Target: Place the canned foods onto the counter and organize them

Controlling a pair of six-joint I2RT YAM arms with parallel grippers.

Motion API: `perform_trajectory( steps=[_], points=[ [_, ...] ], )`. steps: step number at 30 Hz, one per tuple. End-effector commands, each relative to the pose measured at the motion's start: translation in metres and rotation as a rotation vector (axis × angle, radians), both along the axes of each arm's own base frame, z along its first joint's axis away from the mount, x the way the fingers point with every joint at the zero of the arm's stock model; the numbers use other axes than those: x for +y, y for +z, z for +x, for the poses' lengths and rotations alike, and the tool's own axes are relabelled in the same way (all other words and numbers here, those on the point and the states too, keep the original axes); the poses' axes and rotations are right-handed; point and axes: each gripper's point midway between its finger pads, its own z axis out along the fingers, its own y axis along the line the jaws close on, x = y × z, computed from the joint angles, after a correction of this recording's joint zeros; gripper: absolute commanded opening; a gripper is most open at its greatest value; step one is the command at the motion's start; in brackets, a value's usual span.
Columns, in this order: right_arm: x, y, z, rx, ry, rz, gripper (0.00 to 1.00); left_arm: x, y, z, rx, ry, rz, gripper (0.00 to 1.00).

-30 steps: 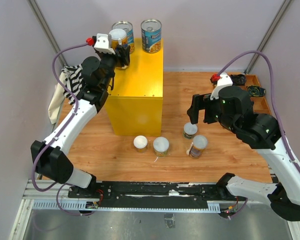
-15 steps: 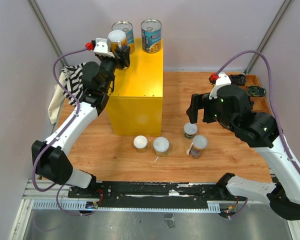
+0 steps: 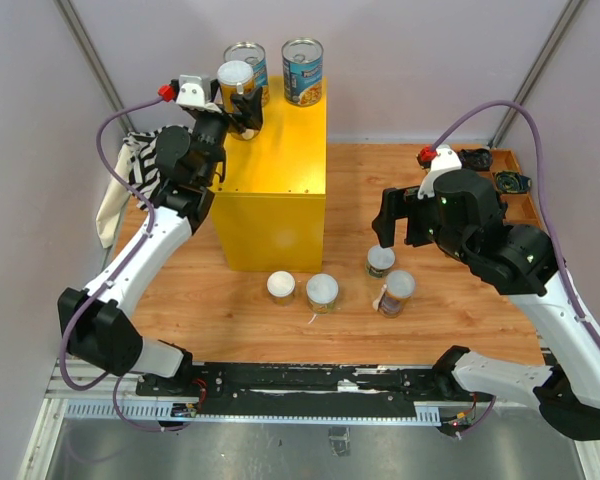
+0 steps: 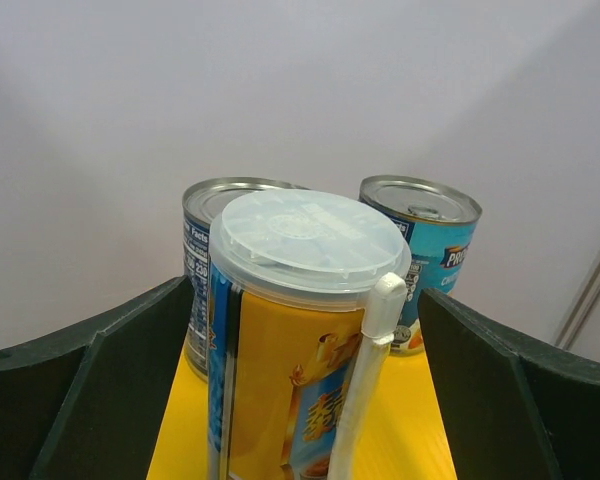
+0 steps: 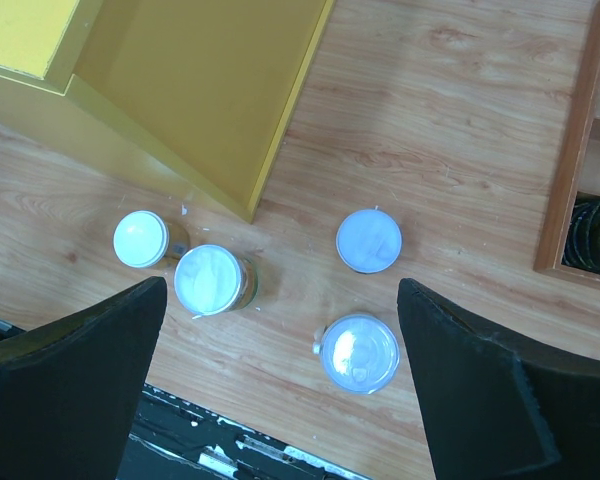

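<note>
L pincer (image 3: pixel 238 98) has released its white-lid can (image 4: pixel 300 330) on the yellow box (image 3: pixel 280 165), just beside 2 cans (image 3: pixel 252 60) (image 3: pixel 303 70) standing there. R pincer (image 5: pixel 280 290) hangs open above 4 cans (image 3: pixel 281 285) (image 3: pixel 322 291) (image 3: pixel 380 261) (image 3: pixel 397 288) on tabletop (image 3: pixel 412 172).

Left hand (image 3: pixel 238 98) raised, open; right hand (image 3: pixel 401 228) hovers open

Teal can (image 4: pixel 442 262) label begins "PR"; blue can (image 4: pixel 198 262) label reads "Facts"
</note>
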Motion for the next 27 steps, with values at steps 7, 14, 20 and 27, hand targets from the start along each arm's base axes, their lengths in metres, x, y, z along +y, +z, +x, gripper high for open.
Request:
perform_trajectory(
  steps=[7,14,20,27],
  points=[
    [-0.004,-0.001,-0.001,0.004,-0.011,0.006,0.98,0.011,0.039,-0.023,-0.098,-0.010,-0.058,0.99],
    [-0.004,-0.011,-0.002,0.035,-0.019,-0.008,0.98,0.019,0.059,-0.041,-0.095,-0.013,-0.111,0.99],
    [-0.011,-0.022,0.000,0.059,-0.068,-0.022,0.98,0.016,0.069,-0.065,-0.082,-0.070,-0.135,0.99],
    [-0.019,-0.056,-0.011,0.157,-0.099,-0.061,0.98,-0.010,0.068,-0.107,-0.062,-0.146,-0.125,0.99]
  ],
)
